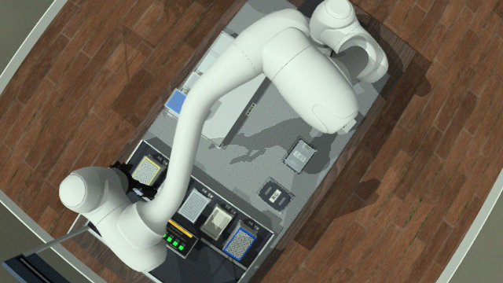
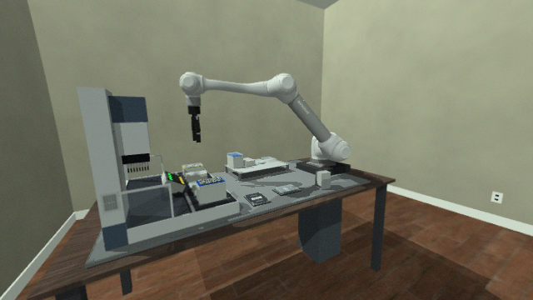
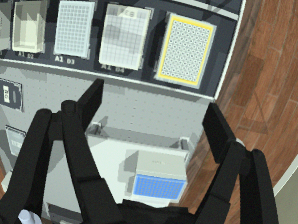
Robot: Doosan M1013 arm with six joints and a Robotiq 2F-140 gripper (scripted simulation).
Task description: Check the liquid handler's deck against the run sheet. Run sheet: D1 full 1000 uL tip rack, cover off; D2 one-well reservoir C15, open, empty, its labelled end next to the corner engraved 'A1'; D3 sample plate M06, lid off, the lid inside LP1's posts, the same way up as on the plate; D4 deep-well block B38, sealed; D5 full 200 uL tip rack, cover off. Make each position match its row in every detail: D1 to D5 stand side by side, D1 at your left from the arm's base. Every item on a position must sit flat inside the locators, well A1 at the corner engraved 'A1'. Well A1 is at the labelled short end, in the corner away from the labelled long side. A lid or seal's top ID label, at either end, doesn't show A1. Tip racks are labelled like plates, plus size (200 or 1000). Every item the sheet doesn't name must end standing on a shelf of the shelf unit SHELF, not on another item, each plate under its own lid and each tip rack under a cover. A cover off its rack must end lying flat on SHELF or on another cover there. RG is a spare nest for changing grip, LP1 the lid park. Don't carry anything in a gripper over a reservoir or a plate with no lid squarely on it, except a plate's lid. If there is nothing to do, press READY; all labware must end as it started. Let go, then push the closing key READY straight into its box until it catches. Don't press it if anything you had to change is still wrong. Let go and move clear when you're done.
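My gripper (image 2: 196, 132) hangs open and empty, high above the far end of the liquid handler's deck; it also shows in the top view (image 1: 134, 184) and the wrist view (image 3: 153, 103). On the deck stand, in a row, a yellow-edged tip rack (image 1: 146, 170), a white well plate (image 1: 194, 205), an open one-well reservoir (image 1: 216, 222) and a blue-edged tip rack (image 1: 240, 244). The wrist view shows the yellow-edged tip rack (image 3: 186, 50), a grey covered block (image 3: 125, 36), the well plate (image 3: 73, 28) and the reservoir (image 3: 29, 26). A lid (image 1: 299, 156) lies in LP1.
The shelf unit (image 1: 225, 95) stands behind the deck with a blue-topped item (image 1: 175, 101) and several pale items on it. The spare nest RG (image 1: 275, 195) is beside LP1. A panel with green lights (image 1: 175, 240) and the handler's tall tower (image 2: 112, 142) stand by the deck.
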